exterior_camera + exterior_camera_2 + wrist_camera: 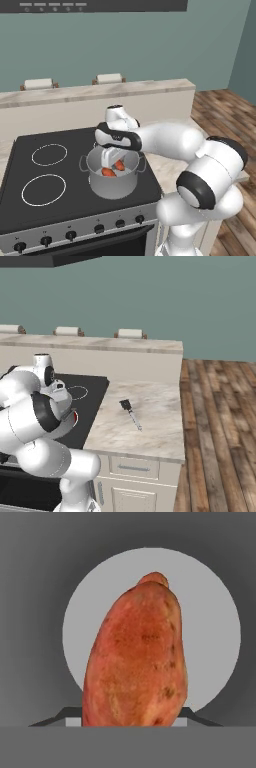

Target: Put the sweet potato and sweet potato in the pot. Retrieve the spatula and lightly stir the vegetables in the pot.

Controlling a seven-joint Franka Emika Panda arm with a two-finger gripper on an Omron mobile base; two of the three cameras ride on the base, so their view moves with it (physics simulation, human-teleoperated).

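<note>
The pot (113, 179) is a round grey metal stockpot with straight sides and two small loop handles at the rim; it stands on the front right part of the flat black stove top (45, 172), right of the two white burner rings. Inside it lie two oblong orange-red shapes: one sweet potato (108, 172) rests low toward the front left, the second sweet potato (120, 165) sits just behind and to the right, right at the white tool (111, 161), which reaches down into the pot from the arm above.

In the hand view that second sweet potato (137, 662) rises between the dark finger tips, its skin mottled reddish-orange with small dark pits, tapering to a rounded tip, against the pale round pot floor (210, 622). The tool's jaws stand partly open at the tuber's sides, closed on it as far as the view tells; the contact itself is cut off at the bottom edge.

The spatula (130, 413), slender with a small flat black head and a thin pale handle, lies on the marbled beige bench (150, 426) right of the stove, well apart from the pot. In the right base view the arm hides most of the pot.
</note>
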